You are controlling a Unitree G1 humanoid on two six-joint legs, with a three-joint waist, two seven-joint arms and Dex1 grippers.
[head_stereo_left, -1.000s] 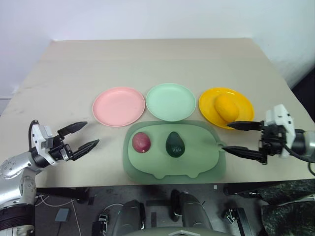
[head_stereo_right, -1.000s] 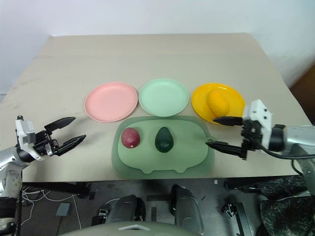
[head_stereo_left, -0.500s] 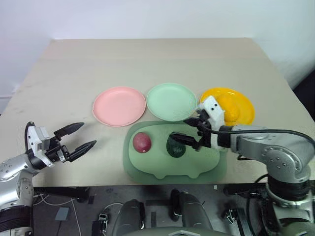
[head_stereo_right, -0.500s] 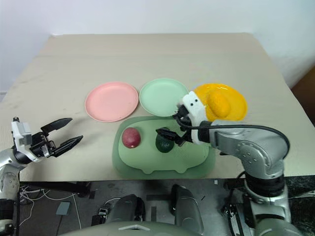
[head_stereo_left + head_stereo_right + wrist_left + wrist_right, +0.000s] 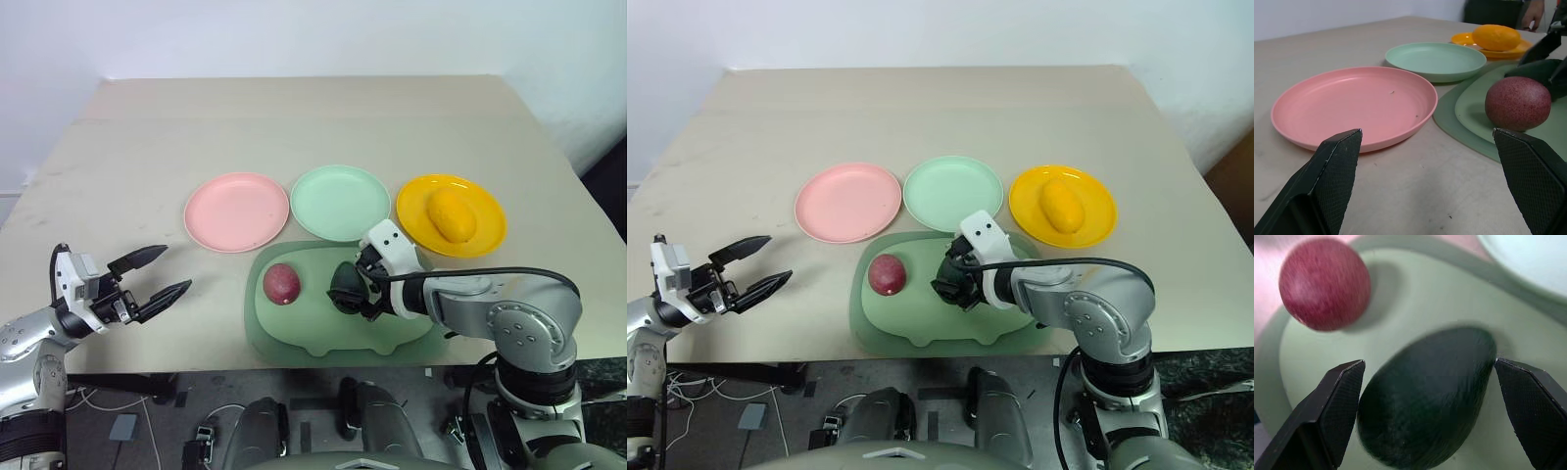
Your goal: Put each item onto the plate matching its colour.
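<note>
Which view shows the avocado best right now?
Right wrist view: the avocado lies large and unobstructed on the mat between the open jaws. In both eye views the right gripper partly covers it. In the left wrist view just a dark sliver shows behind the purple fruit.

My black fingers (image 5: pixel 1533 406) carry cross-hatched matt pads. The dark green avocado (image 5: pixel 1425 396) looks finely pebbled and dull; the reddish-purple round fruit (image 5: pixel 1518 104) speckled, matt. The pink plastic plate (image 5: pixel 1354 105) is smooth, the beige tabletop (image 5: pixel 294 127) matt.
</note>
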